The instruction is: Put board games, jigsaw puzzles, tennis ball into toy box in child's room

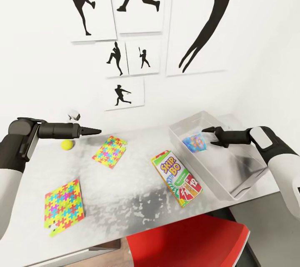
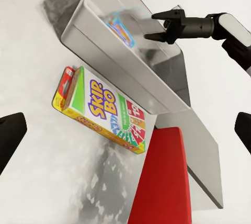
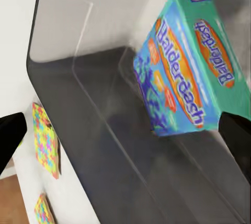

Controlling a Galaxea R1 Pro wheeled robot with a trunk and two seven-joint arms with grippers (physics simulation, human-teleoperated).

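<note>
Red chair seat [image 1: 187,240] pokes out from under the near edge of the white-topped table [image 1: 125,200], so that's closest. On the table, near left, sits one flat puzzle-patterned square [image 1: 63,207], with a second puzzle square [image 1: 109,151] further back, and the small yellow-green tennis ball [image 1: 66,145] at the far left. Around the middle lies the green-yellow-red "Skip-Bo" box [image 1: 176,178], just left of the shallow light-grey toy box [image 1: 246,177]. The right gripper [image 1: 207,135] hangs over the tray's far end with its jaws spread and nothing between them; the small blue "Balderdash" game box [image 3: 188,67] sits tilted inside the tray just beyond the tips, apparently leaning on the wall. Looks to me like a release step, so I'd lift the right arm straight up and clear of the wall before swinging anywhere, so it doesn't knock the box. The left gripper [image 1: 95,131] hovers above the table near the ball; jaws are spread wide open, holding nothing. Ball seems the obvious next grab, but come down slowly or it'll roll.
</note>
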